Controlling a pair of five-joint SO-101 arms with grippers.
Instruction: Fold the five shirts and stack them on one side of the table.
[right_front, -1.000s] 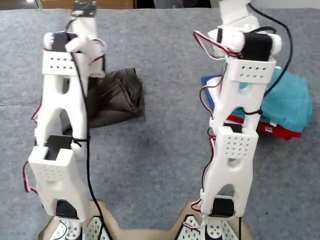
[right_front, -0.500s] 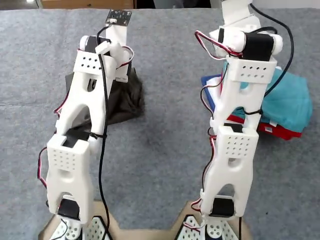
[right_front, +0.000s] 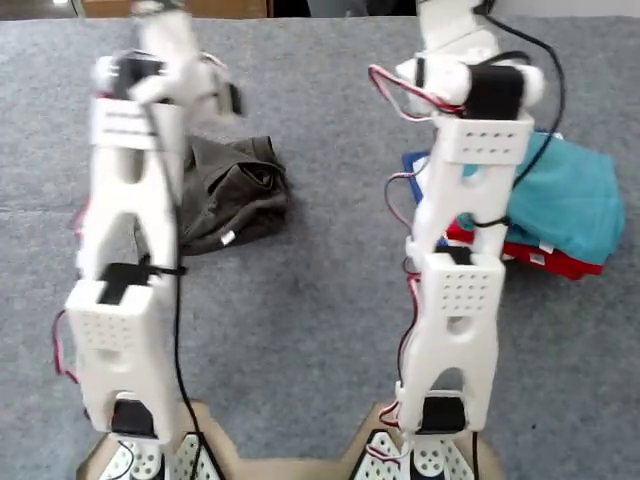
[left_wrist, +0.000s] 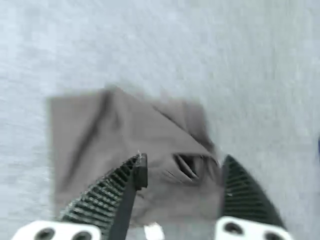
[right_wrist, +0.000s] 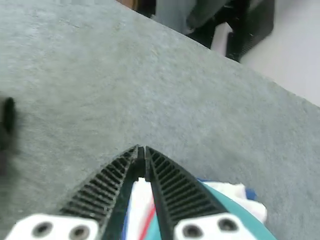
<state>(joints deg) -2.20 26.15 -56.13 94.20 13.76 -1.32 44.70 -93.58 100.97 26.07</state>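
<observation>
We see a stack (right_front: 570, 205) of folded shirts on the right of the tabletop (right_front: 320, 300). One dark shirt (right_front: 235, 195) lies rumpled on the left, seemingly the last to fold. The left jaws gape wide above it; the right jaws are closed and empty over the stack.

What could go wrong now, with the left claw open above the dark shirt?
1. The dark shirt lies bunched, so the open left claw may pinch several layers and fold it unevenly.
2. The right arm stands over the edge of the stack, right claw shut; a sideways move might drag the teal shirt off.
</observation>
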